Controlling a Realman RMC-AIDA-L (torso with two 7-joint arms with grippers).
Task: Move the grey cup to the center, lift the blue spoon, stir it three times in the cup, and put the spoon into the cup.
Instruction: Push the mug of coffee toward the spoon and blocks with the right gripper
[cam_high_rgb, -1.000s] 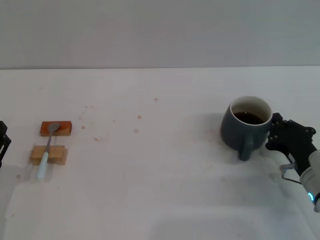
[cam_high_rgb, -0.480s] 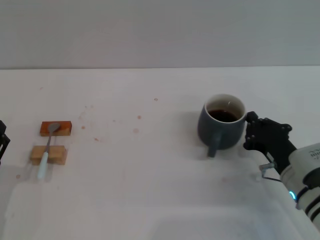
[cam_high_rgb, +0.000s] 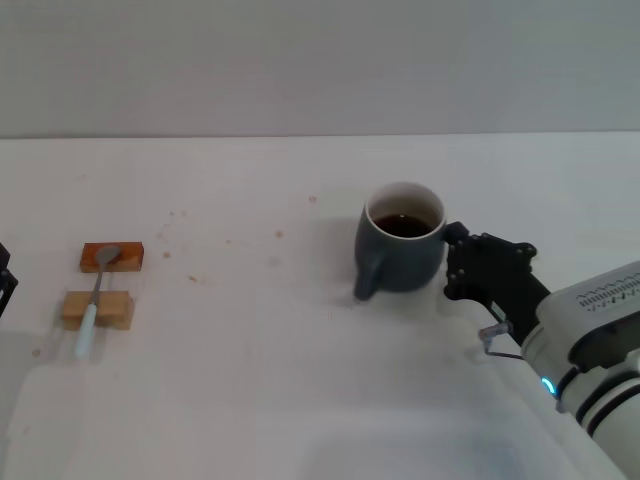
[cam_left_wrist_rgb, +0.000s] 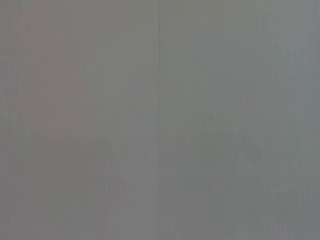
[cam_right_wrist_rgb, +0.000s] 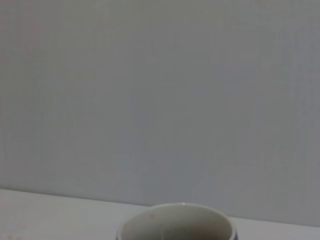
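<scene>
The grey cup (cam_high_rgb: 400, 262) stands upright on the white table (cam_high_rgb: 260, 380), a little right of its middle, with dark liquid inside and its handle toward the front left. My right gripper (cam_high_rgb: 456, 262) is against the cup's right side, touching it. The right wrist view shows mostly grey wall, with a strip of table and the cup's pale rim (cam_right_wrist_rgb: 175, 222) at the bottom. The blue spoon (cam_high_rgb: 92, 310) lies at the far left, its bowl on one wooden block and its handle across another. My left gripper (cam_high_rgb: 5, 283) is parked at the left edge, just left of the spoon.
The spoon rests on an orange-brown block (cam_high_rgb: 112, 257) and a pale wooden block (cam_high_rgb: 98, 309). A few small stains (cam_high_rgb: 278, 235) dot the table between the spoon and the cup. The left wrist view shows only a plain grey surface.
My right gripper has moved left across the table, and the grey cup has moved with it from the right side toward the middle. The cup's handle has swung from front to front left. The spoon has not moved.
</scene>
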